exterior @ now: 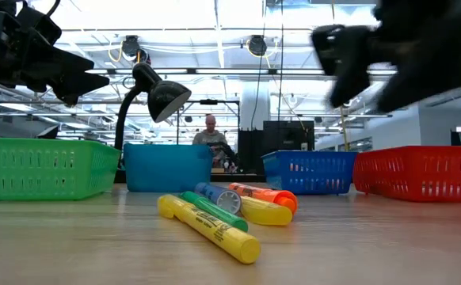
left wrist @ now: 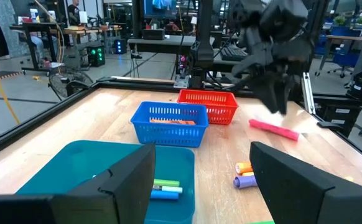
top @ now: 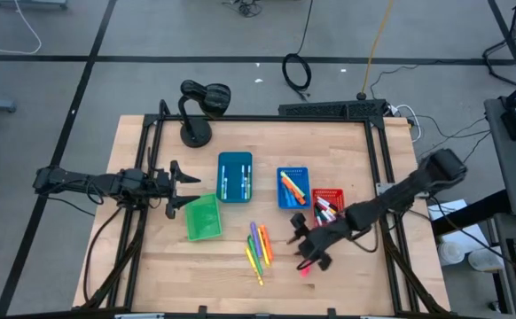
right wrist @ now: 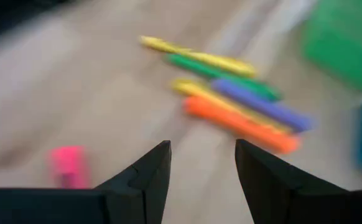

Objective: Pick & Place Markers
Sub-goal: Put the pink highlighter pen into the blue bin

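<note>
The right gripper (top: 304, 251) (jaws apart, empty) hovered above the loose neon-pink plastic marker (left wrist: 273, 129); it should centre before closing

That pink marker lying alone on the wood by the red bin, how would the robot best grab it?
Probably around the middle of the barrel, from straight above. The slim pink marker lies flat on the bare wooden table, clear of the red plastic bin, so the open right end effector beside it could straddle its narrow width.
</note>
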Robot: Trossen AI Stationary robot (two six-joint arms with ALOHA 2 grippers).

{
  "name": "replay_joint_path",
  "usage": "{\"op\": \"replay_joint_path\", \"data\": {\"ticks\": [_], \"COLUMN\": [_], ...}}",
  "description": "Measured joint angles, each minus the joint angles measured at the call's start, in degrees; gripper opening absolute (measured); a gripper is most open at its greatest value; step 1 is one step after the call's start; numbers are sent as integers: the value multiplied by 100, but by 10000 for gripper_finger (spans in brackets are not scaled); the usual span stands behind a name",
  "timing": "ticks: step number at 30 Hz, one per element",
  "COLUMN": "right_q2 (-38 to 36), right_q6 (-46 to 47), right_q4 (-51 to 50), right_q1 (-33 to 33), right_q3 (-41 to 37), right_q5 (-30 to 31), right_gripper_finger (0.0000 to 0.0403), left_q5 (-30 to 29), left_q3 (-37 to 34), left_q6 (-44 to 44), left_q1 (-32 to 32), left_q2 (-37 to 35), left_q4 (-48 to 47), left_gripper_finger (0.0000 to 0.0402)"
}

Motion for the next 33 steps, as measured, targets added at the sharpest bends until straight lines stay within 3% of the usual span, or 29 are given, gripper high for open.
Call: {"op": "replay_joint_path", "data": {"ticks": [4,11,17,23,28,33], "right_q2": [-380,14,540,768,727,732], "right_q6": [842,1537,2008,2542,2122,1940], "right_q4": [-792,-1454,-1388,-1541,-1580,-1588], "right_q1": [186,889,1252,1237,1245,1187], "right_q3": [1,-10,-8,18,-35,-162], "right_q5": [-985,-1263,-1122,-1491,-1245,-1134], "right_gripper_finger": [167,167,166,166,157,117], "left_q5": [0,-1,-1,0,-1,0], "left_q3": [0,0,0,0,-1,0], "left_q6": [-2,-2,-1,0,0,0], "left_q1": [0,0,0,0,0,0], "left_q2": [0,2,2,1,1,2], "left_q4": [0,0,0,0,0,0], "left_gripper_finger": [267,267,267,267,267,267]}}
